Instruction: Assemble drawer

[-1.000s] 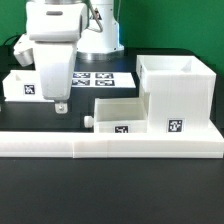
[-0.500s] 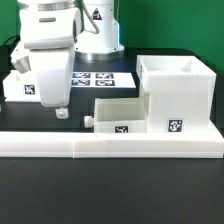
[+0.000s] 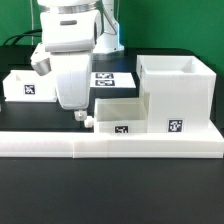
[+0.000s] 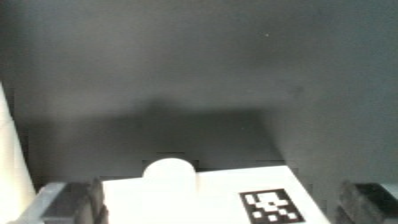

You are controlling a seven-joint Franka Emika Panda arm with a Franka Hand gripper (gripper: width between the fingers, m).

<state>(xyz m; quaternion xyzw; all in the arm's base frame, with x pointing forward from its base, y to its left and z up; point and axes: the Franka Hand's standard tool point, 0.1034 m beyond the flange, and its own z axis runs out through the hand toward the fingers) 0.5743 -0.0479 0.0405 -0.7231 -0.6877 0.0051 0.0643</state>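
The drawer's tall white housing [image 3: 178, 95] with a square tag stands at the exterior view's right. One shallow tray [image 3: 118, 112] lies against its left side, with its small knob [image 3: 88, 122] pointing left. A second tagged tray [image 3: 27, 85] lies at the far left. My gripper [image 3: 78, 113] hangs low just beside the middle tray's knob. In the wrist view the gripper [image 4: 221, 205] is open, and its fingers [image 4: 68, 203] stand wide apart on either side of the tray's tagged face [image 4: 272, 205] and knob [image 4: 169, 172]. They hold nothing.
A long low white border wall [image 3: 110, 148] runs along the front of the black table. The marker board [image 3: 108, 78] lies flat behind the trays. The robot base stands at the back.
My arm has moved from just beside the left tray toward the exterior view's right and now sits at the middle tray's knob end. The trays and housing have not moved.
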